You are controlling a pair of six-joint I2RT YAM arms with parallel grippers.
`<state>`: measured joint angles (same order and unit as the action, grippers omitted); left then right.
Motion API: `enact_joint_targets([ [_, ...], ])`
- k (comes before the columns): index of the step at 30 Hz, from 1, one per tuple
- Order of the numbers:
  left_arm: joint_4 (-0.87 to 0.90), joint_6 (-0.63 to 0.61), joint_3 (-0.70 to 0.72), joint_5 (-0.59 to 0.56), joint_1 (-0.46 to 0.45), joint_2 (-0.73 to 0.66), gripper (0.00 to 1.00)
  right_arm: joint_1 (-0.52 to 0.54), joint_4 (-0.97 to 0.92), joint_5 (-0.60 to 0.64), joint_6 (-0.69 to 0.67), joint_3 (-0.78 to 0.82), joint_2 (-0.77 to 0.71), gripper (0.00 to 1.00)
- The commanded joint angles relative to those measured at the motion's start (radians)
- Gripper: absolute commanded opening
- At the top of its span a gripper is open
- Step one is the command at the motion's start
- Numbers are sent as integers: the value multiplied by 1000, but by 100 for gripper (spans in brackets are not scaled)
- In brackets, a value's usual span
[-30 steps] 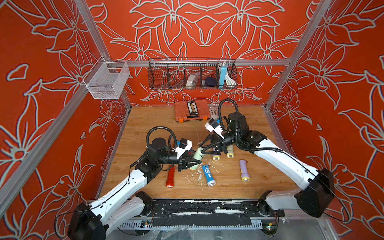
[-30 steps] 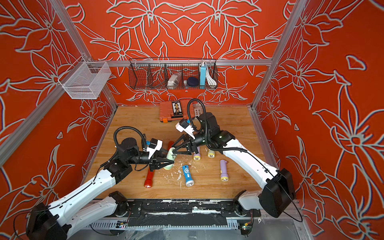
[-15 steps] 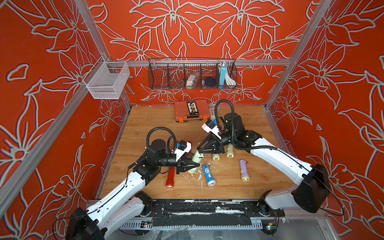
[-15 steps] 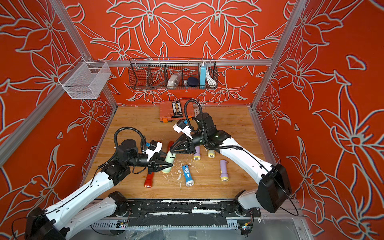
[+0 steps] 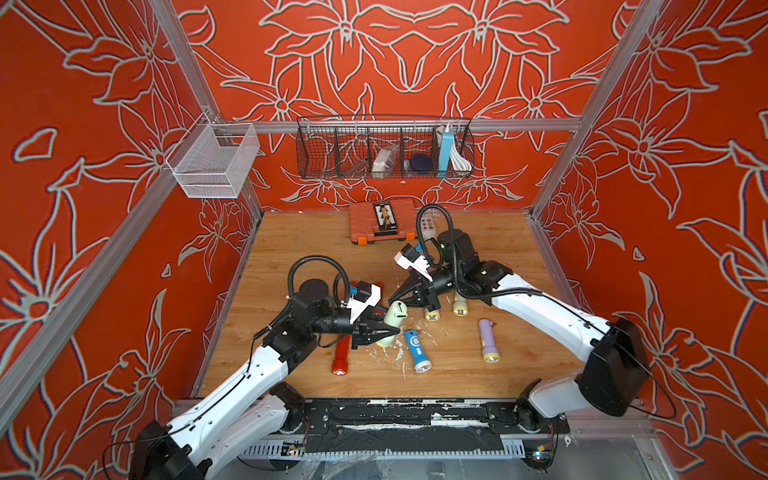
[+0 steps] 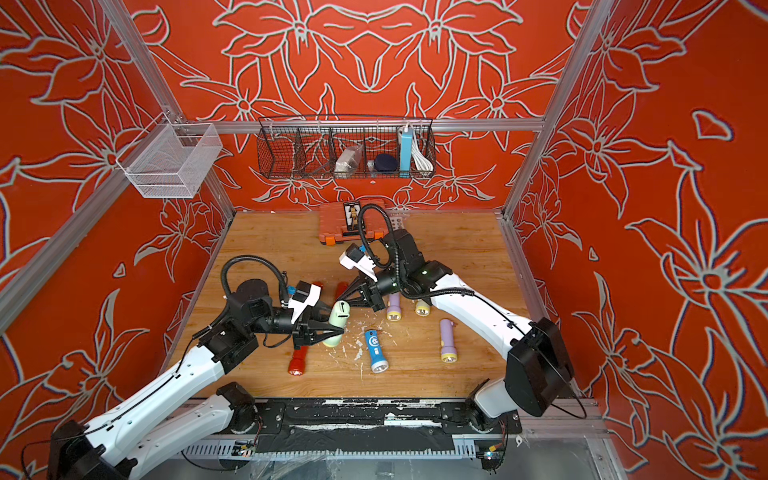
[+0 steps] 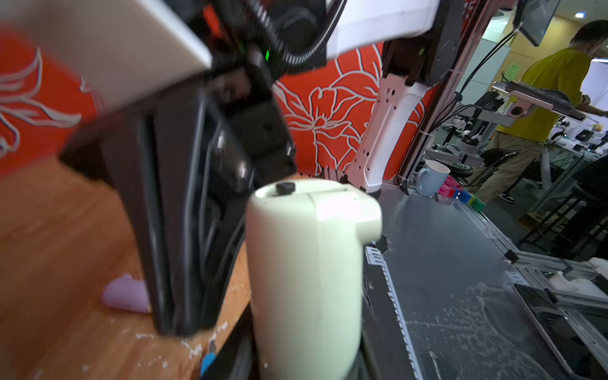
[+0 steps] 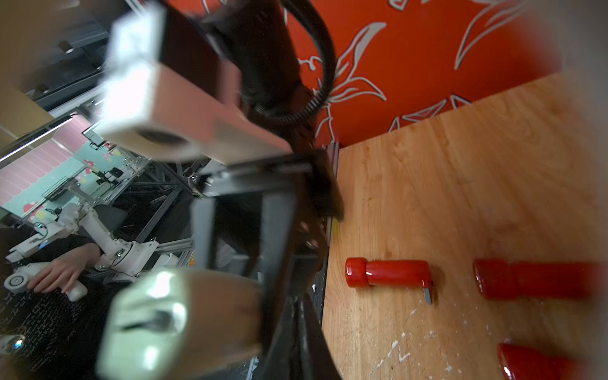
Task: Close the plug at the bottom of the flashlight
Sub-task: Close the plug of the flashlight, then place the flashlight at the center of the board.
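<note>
Left wrist view is showing the pale green flashlight (image 7: 306, 263) rising out of my left end effector (image 5: 392, 331), bottom end farthest from the palm. The plug (image 7: 332, 195) is lying about level with that end face, a seam running around it, and I cannot tell whether it is fully seated. I am gripping the flashlight's body with the left end effector, jaws narrowed onto it, and holding it tilted above the bench (image 5: 299, 249).

My right end effector (image 5: 392, 299) is reaching in from the opposite side with its jaws pinched together, holding nothing. Its tip is sitting right at the flashlight's bottom end; whether it is actually touching I cannot tell.

In both top views a blue flashlight (image 5: 417, 349) is lying on the bench just past my left fingertips, and a red flashlight (image 5: 340, 355) is lying under my left wrist. A purple flashlight and a cream one, both with yellow heads (image 5: 432, 313), are lying side by side beneath my right end effector, and another purple flashlight (image 5: 486, 340) is lying farther out, under my right forearm.

Well beyond both end effectors, an orange case (image 5: 382, 222) is sitting against the back wall. Above it a black wire basket (image 5: 384, 151) is hanging, and a white mesh basket (image 5: 214, 160) is hanging off to my left.
</note>
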<state>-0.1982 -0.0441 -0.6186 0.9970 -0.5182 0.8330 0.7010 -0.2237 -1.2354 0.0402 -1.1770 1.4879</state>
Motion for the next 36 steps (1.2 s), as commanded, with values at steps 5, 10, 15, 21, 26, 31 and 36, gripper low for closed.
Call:
enact_joint_targets([
  [5, -109, -29, -50, 72, -25, -20, 0, -27, -79, 197, -32, -79, 31, 7],
  [10, -94, -47, -42, 60, -27, -25, 0, -38, -121, 316, -31, -119, 41, 8],
  [15, -80, -65, -16, -45, -26, 3, 0, -40, -216, 712, 5, -125, 57, 7],
  [21, -30, -109, 6, -251, -31, 42, 0, -47, -206, 1184, 95, -26, 11, 11],
  [26, 1, -59, -6, -597, -74, 111, 0, -85, -117, 1307, 140, 121, -96, 68],
  [31, 116, 58, -100, -759, -94, 231, 0, -145, -32, 1326, 171, 243, -197, 98],
  [36, 206, 179, -183, -833, -107, 330, 0, -164, -3, 1398, 158, 324, -265, 98],
])
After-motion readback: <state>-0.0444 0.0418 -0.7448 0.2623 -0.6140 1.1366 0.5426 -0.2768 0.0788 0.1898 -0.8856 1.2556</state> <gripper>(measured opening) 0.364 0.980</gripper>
